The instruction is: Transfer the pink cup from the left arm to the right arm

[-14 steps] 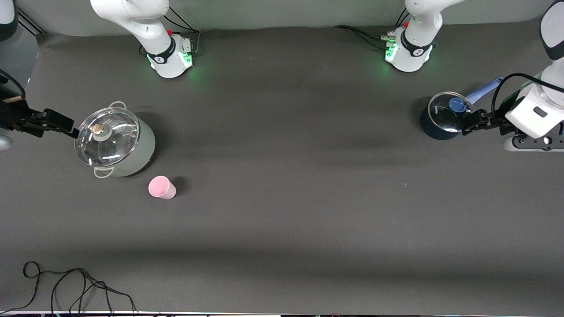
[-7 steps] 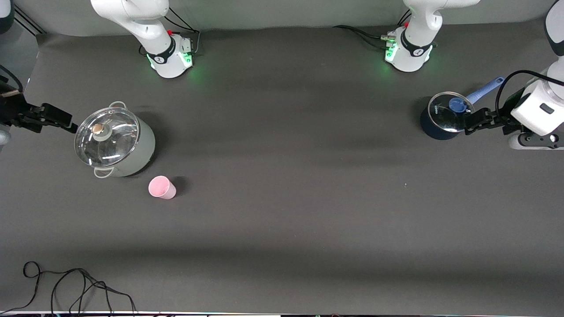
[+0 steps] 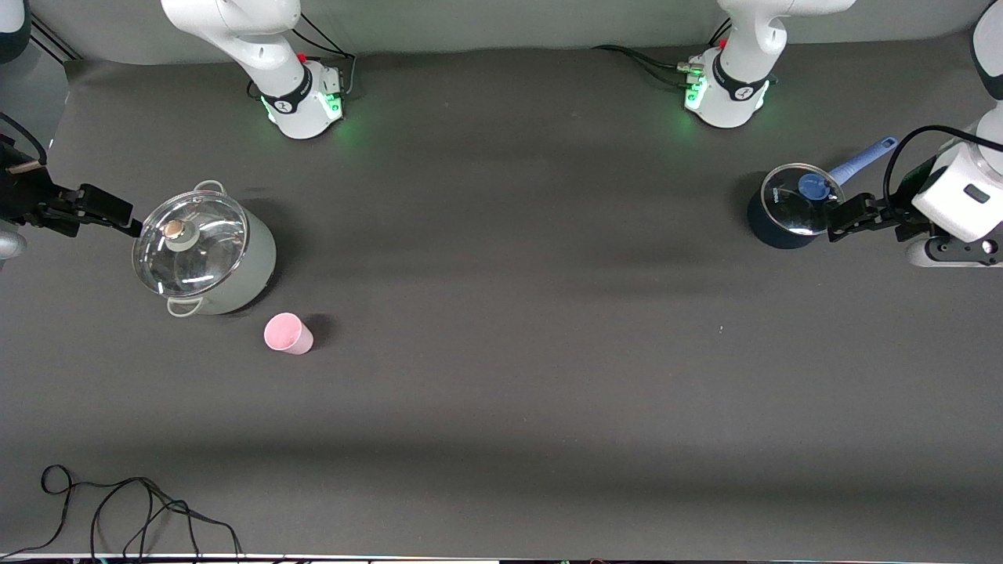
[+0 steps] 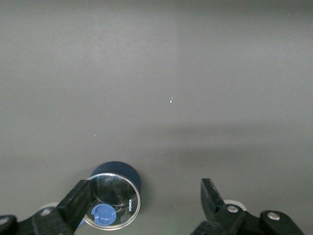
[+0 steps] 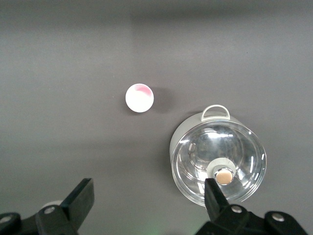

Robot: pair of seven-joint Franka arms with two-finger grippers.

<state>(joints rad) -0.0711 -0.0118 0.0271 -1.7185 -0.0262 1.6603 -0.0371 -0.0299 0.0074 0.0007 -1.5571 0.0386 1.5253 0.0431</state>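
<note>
The pink cup (image 3: 287, 334) stands on the dark table, nearer to the front camera than the grey pot (image 3: 205, 254); the right wrist view shows the pink cup (image 5: 139, 98) from above. My right gripper (image 3: 117, 213) hangs open and empty at the right arm's end of the table, beside the grey pot and well away from the cup. The right wrist view shows the right gripper (image 5: 149, 185) with its jaws wide apart. My left gripper (image 3: 842, 215) is open and empty beside the dark blue saucepan (image 3: 790, 207). The left gripper (image 4: 145, 188) holds nothing.
The grey pot (image 5: 218, 161) has a glass lid and two handles. The dark blue saucepan (image 4: 116, 200) has a glass lid with a blue knob and a blue handle (image 3: 862, 159). A black cable (image 3: 117, 509) lies at the table's front edge.
Both grippers have shifted slightly, staying open. The cup and both pots have not moved.
</note>
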